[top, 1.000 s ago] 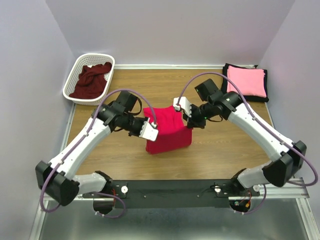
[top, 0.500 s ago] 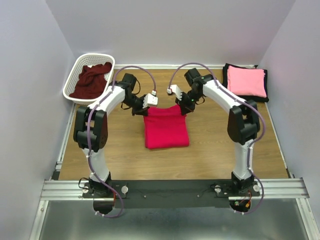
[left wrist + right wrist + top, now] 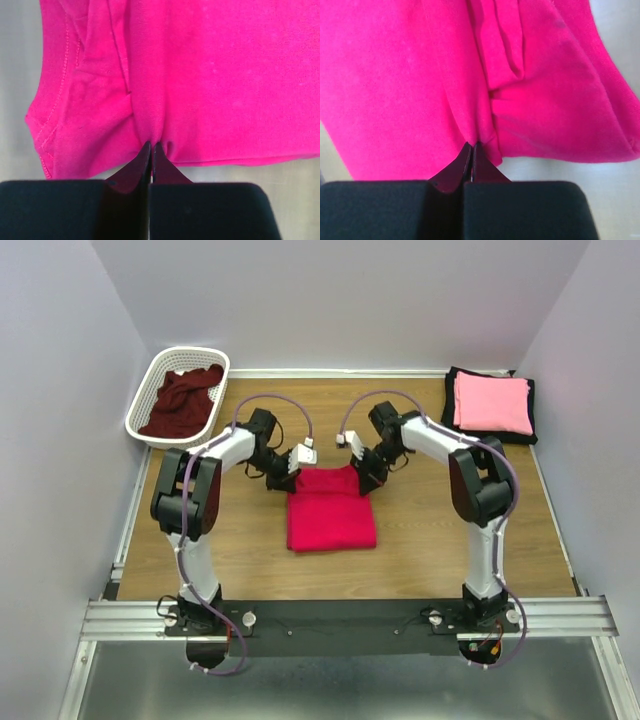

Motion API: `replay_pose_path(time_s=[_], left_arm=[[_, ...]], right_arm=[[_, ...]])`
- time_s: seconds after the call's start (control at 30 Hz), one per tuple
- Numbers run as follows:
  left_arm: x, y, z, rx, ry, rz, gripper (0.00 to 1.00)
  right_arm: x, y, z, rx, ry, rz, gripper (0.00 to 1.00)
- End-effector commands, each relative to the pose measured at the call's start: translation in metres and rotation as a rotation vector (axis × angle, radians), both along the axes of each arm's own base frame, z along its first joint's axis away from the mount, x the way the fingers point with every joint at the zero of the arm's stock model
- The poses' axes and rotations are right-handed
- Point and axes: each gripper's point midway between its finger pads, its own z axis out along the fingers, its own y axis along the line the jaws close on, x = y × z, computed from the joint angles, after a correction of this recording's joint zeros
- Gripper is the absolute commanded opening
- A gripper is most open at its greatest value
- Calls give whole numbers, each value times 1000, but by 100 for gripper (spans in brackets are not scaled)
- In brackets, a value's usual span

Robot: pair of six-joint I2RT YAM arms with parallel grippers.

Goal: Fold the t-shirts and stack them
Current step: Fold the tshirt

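Our left tool (image 3: 151, 147) is closed, its two dark fingers pressed together on a puckered bit of hem of the crimson t-shirt (image 3: 331, 508), and our right tool (image 3: 471, 147) is closed the same way on the hem at the other far corner. From above we see both tools at the shirt's far edge, left and right corners, with the shirt lying as a folded rectangle near the middle of the counter (image 3: 420, 540). Its near edge and both side edges lie flat on bare wood, with open room on either side and toward the arm bases. The wrist views give us what the overhead one cannot: the cloth gathers into small creases right at each pair of fingertips, a stitched seam runs down the left corner, and a folded layer shows at the right. Only the overhead view shows the rest. The pink t-shirt (image 3: 492, 403) lies folded on the black t-shirt (image 3: 449, 400) at the far right corner. The maroon t-shirt (image 3: 183, 400) is heaped in the white basket (image 3: 190, 352) at the far left, well apart from both tools.
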Motion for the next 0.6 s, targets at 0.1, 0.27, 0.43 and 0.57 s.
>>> replay_pose_path(time_s=[0.1,0.27,0.43,0.57], left_arm=[[-67,-3,21,-39,16,-83,16],[-70,-7,53,-84,-53,-100,36],[-52,-32,96,-170,-150,-129,49],[-51,-57,99,-180,-213,-159,49]], right_arm=[[-71,-4,29,45,113,-69,13],[-72,6,77,142,154,-163,47],[-44,27,100,249,300,-270,46],[-17,38,95,296,386,-311,36]])
